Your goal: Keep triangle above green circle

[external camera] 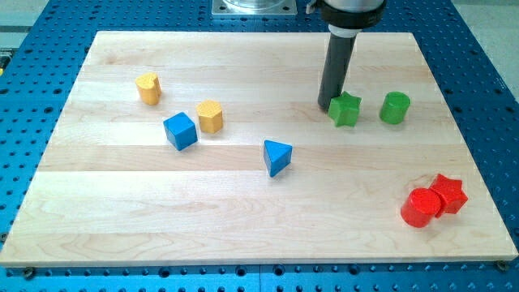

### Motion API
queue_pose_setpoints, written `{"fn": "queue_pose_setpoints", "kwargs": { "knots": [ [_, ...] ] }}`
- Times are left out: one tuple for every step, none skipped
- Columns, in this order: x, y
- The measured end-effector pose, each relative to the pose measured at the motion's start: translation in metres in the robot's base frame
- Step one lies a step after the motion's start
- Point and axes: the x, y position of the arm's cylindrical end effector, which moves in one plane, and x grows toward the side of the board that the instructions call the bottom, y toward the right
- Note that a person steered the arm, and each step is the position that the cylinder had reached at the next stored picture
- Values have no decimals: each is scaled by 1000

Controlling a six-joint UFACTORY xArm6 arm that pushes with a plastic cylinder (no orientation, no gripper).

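A pale wooden board [243, 235] lies on a blue perforated table [32, 89]. My tip [326, 105], fingerless, touches the green star [345, 109], left of the green circle [395, 107]; the blue triangle [276, 156] sits nearer, leftward.

Pale wooden table [243, 235], planked grain, evenly lit; blue perforated metal base [32, 49] all round; grey metal mount [253, 8] at view's top.

1. My tip [325, 106] is touching the green star [345, 109] at its nine o'clock side.
2. The green circle [395, 107] is sitting at the star's three o'clock — the blue triangle [276, 156] lying well apart, at seven o'clock.
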Motion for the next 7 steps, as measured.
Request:
{"fn": "queue_pose_setpoints", "kwargs": {
  "knots": [
    [17, -27],
    [25, 26],
    [27, 58],
    [40, 11],
    [46, 10],
    [46, 10],
    [43, 5]
  ]
}}
